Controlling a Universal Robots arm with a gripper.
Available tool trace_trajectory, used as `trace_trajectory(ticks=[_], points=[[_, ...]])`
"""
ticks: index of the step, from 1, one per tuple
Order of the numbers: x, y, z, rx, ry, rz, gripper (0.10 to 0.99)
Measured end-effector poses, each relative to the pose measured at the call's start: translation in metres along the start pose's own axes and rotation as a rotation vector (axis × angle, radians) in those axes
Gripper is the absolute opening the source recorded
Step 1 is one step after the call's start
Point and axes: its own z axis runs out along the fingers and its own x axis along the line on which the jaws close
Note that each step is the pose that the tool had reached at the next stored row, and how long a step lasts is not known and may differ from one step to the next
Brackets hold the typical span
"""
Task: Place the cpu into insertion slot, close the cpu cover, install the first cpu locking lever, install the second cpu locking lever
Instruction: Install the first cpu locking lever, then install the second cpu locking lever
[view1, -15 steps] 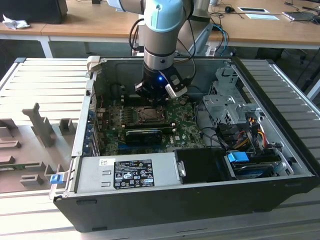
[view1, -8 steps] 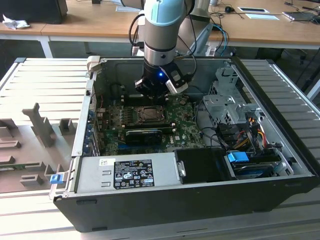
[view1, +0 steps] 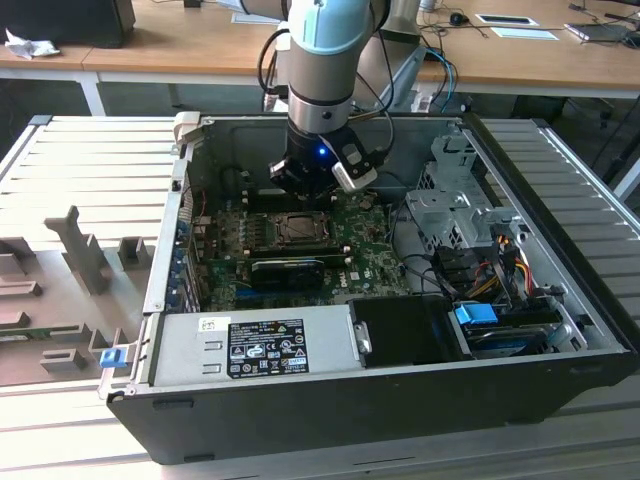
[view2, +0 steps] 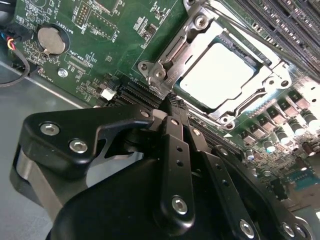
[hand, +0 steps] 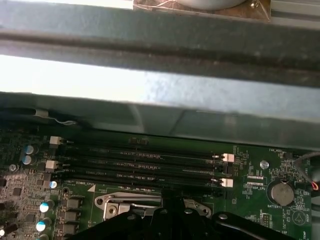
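— Where was the end effector (view2: 172, 102), and was it holding anything?

— Its black fingers (view2: 175, 150) were pressed together to a single tip with nothing between them, and that tip sat right at the edge of the insertion slot (view2: 165, 67) in the second wrist view. In the exterior view the end effector (view1: 300, 190) hung low inside the open computer case (view1: 400, 400), just above the socket.

— And the cpu?

— The cpu (view2: 217, 75) lay flat in the slot, its pale face showing through the square window of the cpu cover (view2: 197, 37), which lay down over it (the silver frame ran round all the chip's visible sides). In the first wrist view part of the cover (hand: 130, 202) peeked out past the black fingers.

— What lay around it?

— The green motherboard (view2: 125, 30), with a round coin battery (view2: 51, 40) near one corner and long black memory slots (hand: 145, 165) beside the socket. In the exterior view the case rested on a pale slatted desk (view1: 80, 170), a grey power supply (view1: 250, 345) along its near side.
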Motion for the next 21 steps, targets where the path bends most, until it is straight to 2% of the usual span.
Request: trace_trajectory(ticks=[5,16,19,21], points=[[0.0002,-0.0018,-0.0003,0.0,0.0001,0.0,0.106],[0.0012,-0.0132,-0.0023,0.0,0.0001,0.0,0.106],[0.0013,-0.0135,-0.0035,0.0,0.0001,0.0,0.106],[0.0012,-0.0129,-0.0071,0.0,0.0001,0.0,0.106]])
